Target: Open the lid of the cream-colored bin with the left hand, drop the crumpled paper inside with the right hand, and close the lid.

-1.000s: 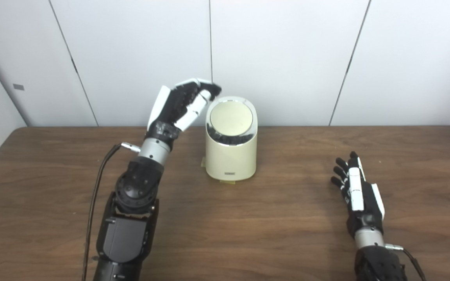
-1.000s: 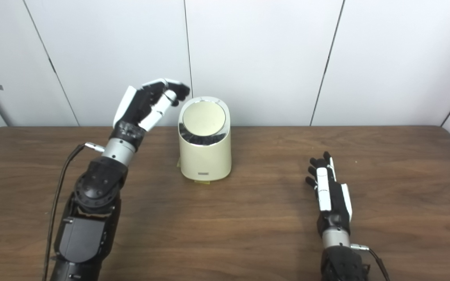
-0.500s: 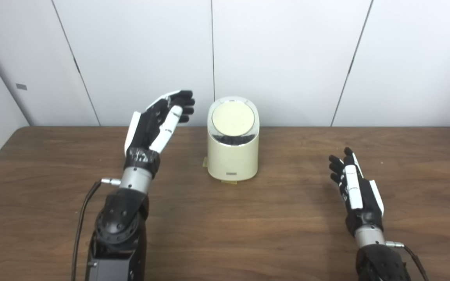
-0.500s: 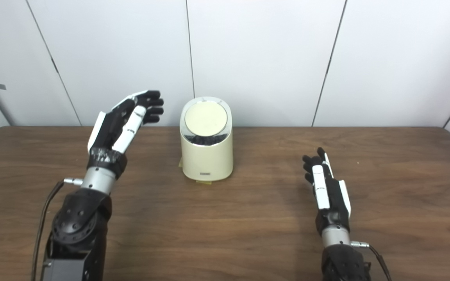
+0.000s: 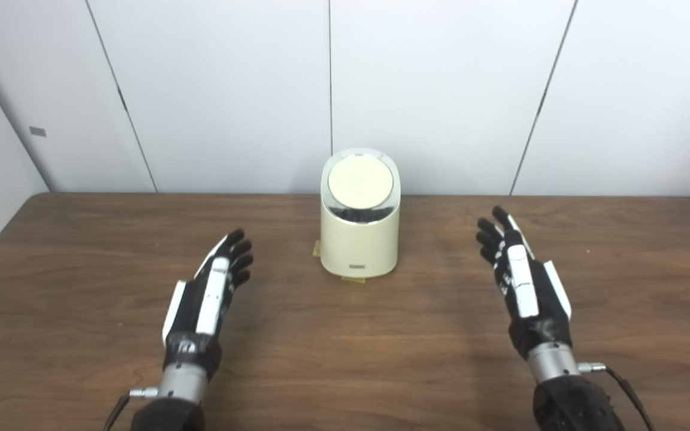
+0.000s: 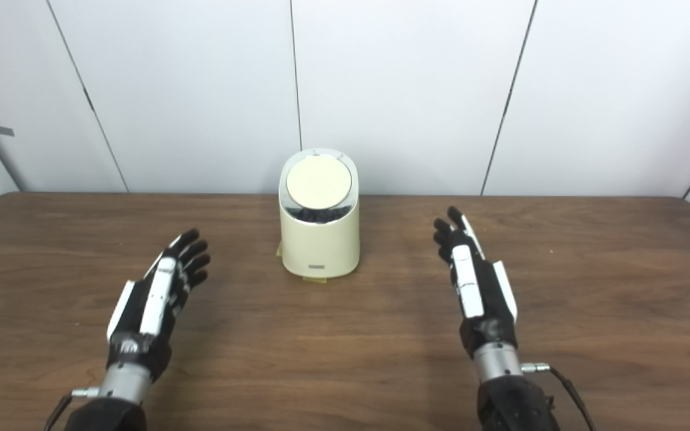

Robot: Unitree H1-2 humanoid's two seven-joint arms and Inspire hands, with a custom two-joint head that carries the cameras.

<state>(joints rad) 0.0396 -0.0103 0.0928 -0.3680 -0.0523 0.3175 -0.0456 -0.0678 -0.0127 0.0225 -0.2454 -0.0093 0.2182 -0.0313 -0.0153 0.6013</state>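
Note:
The cream-colored bin [image 5: 359, 239] stands upright near the back middle of the wooden table, its round lid [image 5: 360, 181] down flat inside a chrome ring. My left hand [image 5: 207, 299] hovers low over the table, left of and nearer than the bin, fingers straight and apart, holding nothing. At the bin's right, my right hand [image 5: 521, 281] is open too, fingers stretched toward the wall, empty. No crumpled paper shows in either view.
The wooden table [image 5: 345, 359] runs the full width, its back edge against a white panelled wall [image 5: 441, 90]. A small yellowish tab [image 5: 316, 249] sticks out under the bin's left foot. A cable [image 5: 620, 383] trails from the right wrist.
My left hand has dropped from beside the lid down and back toward me, its fingers uncurling. My right hand has moved forward and slightly left. The lid stays down. The camera has shifted slightly.

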